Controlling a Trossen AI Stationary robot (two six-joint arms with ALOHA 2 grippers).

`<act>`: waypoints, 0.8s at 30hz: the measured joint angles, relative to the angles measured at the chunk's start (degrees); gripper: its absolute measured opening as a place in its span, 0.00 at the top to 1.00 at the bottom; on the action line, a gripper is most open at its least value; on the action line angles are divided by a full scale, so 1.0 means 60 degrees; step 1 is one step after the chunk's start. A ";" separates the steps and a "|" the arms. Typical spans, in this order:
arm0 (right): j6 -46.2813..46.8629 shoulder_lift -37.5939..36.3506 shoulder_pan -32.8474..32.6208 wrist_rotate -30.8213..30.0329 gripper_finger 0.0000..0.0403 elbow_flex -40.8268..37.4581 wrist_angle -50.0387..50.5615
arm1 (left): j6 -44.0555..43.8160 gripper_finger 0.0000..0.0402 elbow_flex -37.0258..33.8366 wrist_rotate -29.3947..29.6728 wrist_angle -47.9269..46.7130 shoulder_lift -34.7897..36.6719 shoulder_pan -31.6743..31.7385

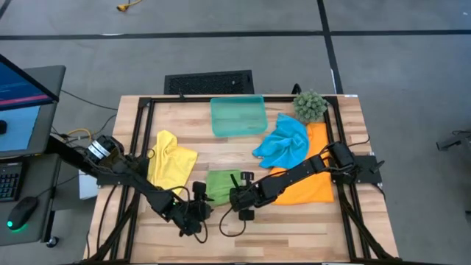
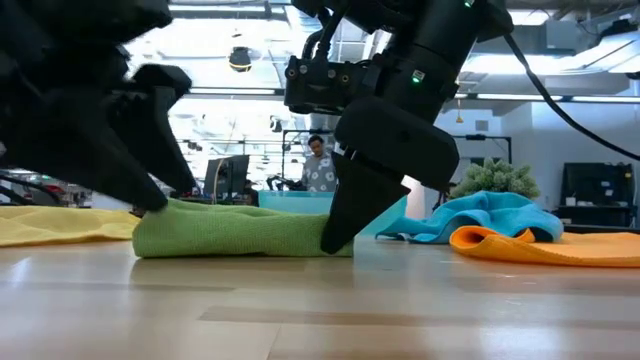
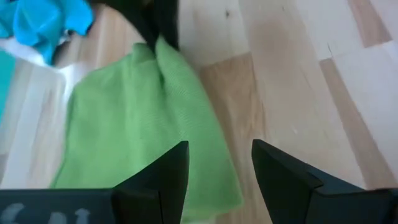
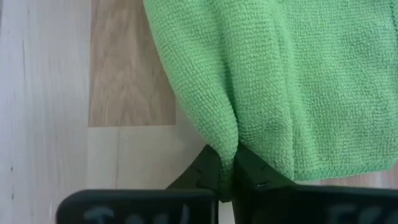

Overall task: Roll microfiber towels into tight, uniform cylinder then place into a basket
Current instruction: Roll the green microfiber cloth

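Towels are spread all over the wooden tabletop (image 1: pixel 294 221), and the bright green towel (image 1: pixel 221 185) is the one getting worked on, lying near the front edge in the middle. It looks folded over into a flat, thick slab with a soft fuzzy microfiber weave and rounded edges, not really a cylinder. The right claw (image 4: pixel 229 177) has its fingers pinched together on a gathered corner of the green cloth, so there's a little pucker of fabric running up from the grip. The left claw (image 3: pixel 217 171) sits at the towel's other end with its fingers apart, one over the green cloth and the other over bare wood. The yellow towel (image 1: pixel 171 156) lies crumpled on the left side. The sky blue towel (image 1: pixel 283 142) is bunched up on the right, partly on top of the flat orange towel (image 1: pixel 313 184). The teal basket (image 1: pixel 238 115) sits at the back middle of the tabletop, with a spiky green plant ball (image 1: pixel 310 105) just to its right.
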State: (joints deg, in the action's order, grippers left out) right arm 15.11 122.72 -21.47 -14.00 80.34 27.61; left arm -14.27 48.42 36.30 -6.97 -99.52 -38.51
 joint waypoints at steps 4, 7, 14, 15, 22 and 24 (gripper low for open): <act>0.0000 -0.0004 0.0000 0.0011 0.95 0.0000 0.0008 | 0.0112 0.58 0.0093 0.0646 -0.0032 -0.0656 0.0035; 0.0000 -0.0004 0.0000 0.0066 0.92 0.0000 0.0012 | -0.0393 0.58 0.0108 0.1023 -0.0453 -0.0799 0.0094; 0.0000 -0.0004 -0.0004 0.0108 0.94 0.0000 0.0009 | -0.1183 0.58 0.0081 0.0391 -0.0958 -0.0778 0.0279; 0.0000 -0.0004 -0.0010 0.0128 0.95 0.0000 0.0009 | -0.1256 0.58 0.0007 0.0236 -0.0884 -0.0752 0.0359; 0.0309 -0.0007 -0.0047 0.0339 0.92 0.0000 -0.0079 | -0.2002 0.58 -0.0208 -0.0599 -0.0815 -0.0712 0.0799; 0.0392 -0.0007 -0.0047 0.0353 0.92 0.0000 -0.0079 | -0.2024 0.59 -0.0208 -0.0701 -0.0819 -0.0712 0.0853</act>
State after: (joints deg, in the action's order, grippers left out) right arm 17.47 122.67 -21.76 -11.88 80.34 27.14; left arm -26.41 47.18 32.09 -11.88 -103.79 -33.40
